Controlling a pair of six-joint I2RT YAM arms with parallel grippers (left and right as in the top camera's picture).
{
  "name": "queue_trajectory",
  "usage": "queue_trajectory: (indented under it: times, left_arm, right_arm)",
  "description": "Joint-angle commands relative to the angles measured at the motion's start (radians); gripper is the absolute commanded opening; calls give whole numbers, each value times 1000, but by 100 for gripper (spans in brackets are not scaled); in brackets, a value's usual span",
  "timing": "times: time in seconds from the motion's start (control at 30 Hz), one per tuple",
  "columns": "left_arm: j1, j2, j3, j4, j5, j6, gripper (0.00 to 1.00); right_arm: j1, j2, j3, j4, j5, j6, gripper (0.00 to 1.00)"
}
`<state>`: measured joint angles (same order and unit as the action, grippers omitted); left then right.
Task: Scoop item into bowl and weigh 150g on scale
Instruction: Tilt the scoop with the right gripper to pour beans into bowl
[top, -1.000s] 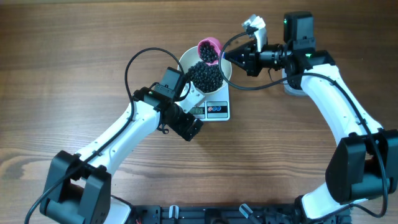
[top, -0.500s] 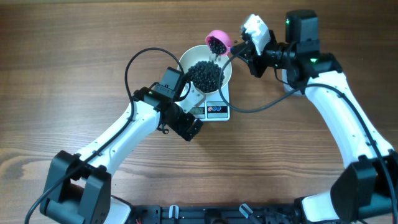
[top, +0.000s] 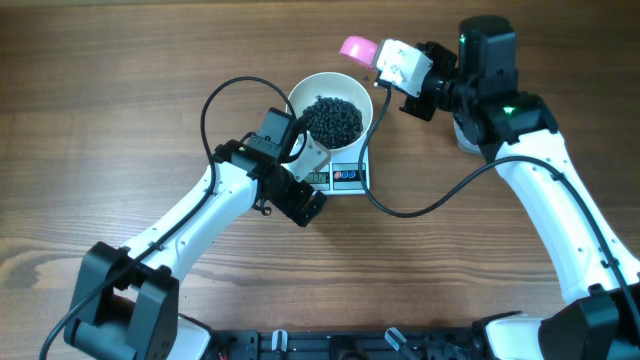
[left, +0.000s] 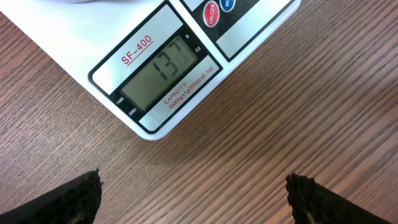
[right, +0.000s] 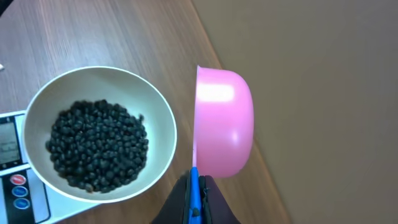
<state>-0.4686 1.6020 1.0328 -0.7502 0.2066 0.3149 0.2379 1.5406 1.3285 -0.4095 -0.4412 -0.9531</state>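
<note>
Flat white rectangular scale (left: 155, 56) under the round white bowl (top: 298, 100) of tiny black beans (top: 333, 120) reads 137, so a full load from the pink plastic scoop (right: 224, 121), pinched in the right gripper (right: 194, 202) beyond the scale, may overshoot 150 g; left gripper (left: 196, 199) hangs spread, empty, just before the scale

Overhead looks straight down; both wrist views closely share the scale (left: 155, 74).

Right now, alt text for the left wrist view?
The white scale shows 137 on its display, with a red on/off button beside it. It sits on the wooden table; the open left gripper hovers in front, touching nothing.
</note>
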Motion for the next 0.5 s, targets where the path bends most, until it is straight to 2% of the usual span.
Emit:
queue_trajectory:
  times: [0.0,0.07,0.17,0.47]
  left_arm:
    - [-1,-11,-6,3,9,-6,100]
    - [-1,-11,-6,3,9,-6,100]
    - [-1,-11,-6,3,9,-6,100]
    - [-1,-11,-6,3,9,-6,100]
  right_arm:
    - [4,-19,-3,5,15,-39,4]
    - [4,-19,-3,6,23,0,4]
    - [-2,-19,-3,-5,87,160,4]
    - [-21,-19,-3,-109,256,224,4]
